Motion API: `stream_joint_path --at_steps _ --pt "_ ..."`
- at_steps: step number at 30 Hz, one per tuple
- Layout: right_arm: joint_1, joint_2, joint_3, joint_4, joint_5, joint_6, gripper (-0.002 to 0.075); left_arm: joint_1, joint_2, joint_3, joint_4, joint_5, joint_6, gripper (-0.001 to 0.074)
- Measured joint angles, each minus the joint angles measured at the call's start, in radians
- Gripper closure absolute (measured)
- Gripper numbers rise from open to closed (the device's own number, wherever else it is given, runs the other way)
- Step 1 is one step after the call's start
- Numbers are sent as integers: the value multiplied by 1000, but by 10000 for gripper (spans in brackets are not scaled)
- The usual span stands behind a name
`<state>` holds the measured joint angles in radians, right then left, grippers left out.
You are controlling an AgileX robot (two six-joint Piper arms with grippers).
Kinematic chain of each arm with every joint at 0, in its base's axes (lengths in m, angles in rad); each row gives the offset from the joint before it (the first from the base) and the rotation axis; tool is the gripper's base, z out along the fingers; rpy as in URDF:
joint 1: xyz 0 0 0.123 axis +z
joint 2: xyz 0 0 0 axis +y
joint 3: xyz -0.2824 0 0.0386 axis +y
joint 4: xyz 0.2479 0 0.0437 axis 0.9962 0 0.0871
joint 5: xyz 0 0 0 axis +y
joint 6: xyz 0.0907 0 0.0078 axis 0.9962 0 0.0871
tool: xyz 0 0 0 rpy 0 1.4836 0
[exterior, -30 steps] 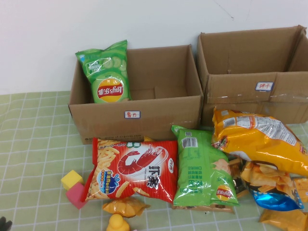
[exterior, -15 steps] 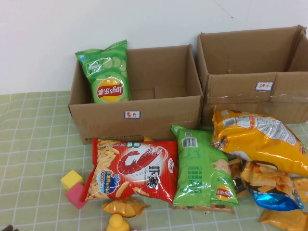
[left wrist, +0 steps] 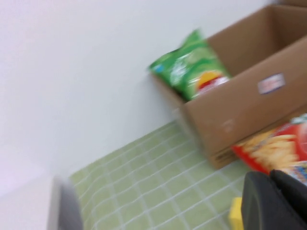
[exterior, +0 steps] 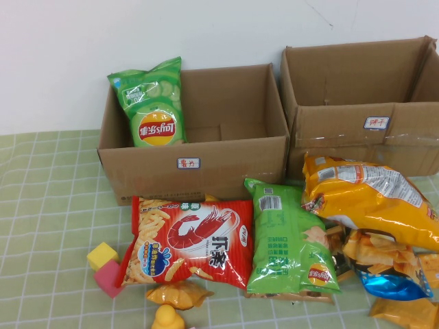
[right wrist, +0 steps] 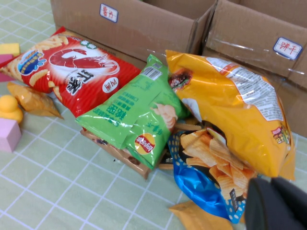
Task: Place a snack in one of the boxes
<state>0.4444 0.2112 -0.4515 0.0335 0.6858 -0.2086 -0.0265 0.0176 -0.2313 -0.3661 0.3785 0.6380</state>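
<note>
- The left gripper [left wrist: 274, 201] and right gripper [right wrist: 280, 203] show only in their own wrist views, low at the near side, both closed and holding nothing.
- In the earlier high view a dark tip sat at the near left corner; it is now gone.
- The snack [exterior: 152, 103] stands upright inside the left box [exterior: 195, 168], leaning in its far-left corner.
- It is probably light, puffy, slippery and crushable; pinch the crimped top seam.
</note>
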Motion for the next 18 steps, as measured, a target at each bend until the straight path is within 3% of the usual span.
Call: stream_joint_path --at_steps 10,18 --pt "0 0 0 0 0 0 728 -15 -16 252 525 -198 -696 737" --pt "0 0 0 0 0 0 728 -15 -28 250 527 -57 -758 737"
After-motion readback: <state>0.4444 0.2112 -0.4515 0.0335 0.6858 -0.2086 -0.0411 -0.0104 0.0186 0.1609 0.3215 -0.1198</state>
